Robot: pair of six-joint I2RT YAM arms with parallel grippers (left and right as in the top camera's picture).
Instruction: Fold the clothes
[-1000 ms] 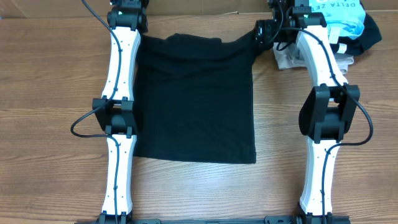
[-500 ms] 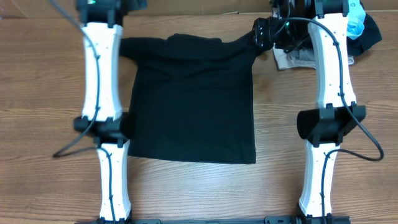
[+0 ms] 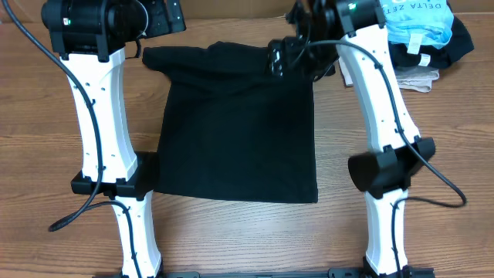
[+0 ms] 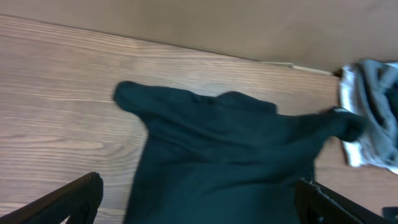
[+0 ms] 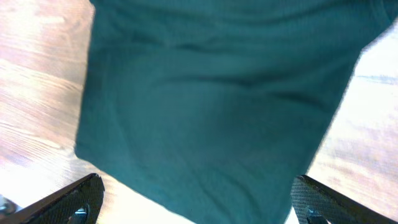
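The clothes, a black T-shirt (image 3: 239,123), lie flat on the wooden table (image 3: 46,116) with the sleeves toward the far edge. My left gripper (image 3: 166,17) hovers raised by the left sleeve (image 3: 153,55), open and holding nothing. In the left wrist view the shirt (image 4: 230,149) spreads below the gripper (image 4: 199,202), whose dark fingers (image 4: 78,196) stand wide apart. My right gripper (image 3: 287,58) hangs over the shirt's upper right part, also open and empty. Through the right wrist camera the fabric (image 5: 211,106) fills the space between the spread fingers (image 5: 317,199) of that gripper (image 5: 199,199).
A pile of other garments sits at the far right: a light-blue one with lettering (image 3: 417,19), a black one (image 3: 461,38), grey and beige ones (image 3: 417,73). The grey garment (image 4: 376,112) lies next to the right sleeve. A brown board (image 4: 217,25) runs along the table's far edge.
Both arms have risen from the shirt's top corners. The left gripper has opened and let go; the left sleeve now lies spread out. The right gripper has moved left over the shirt.
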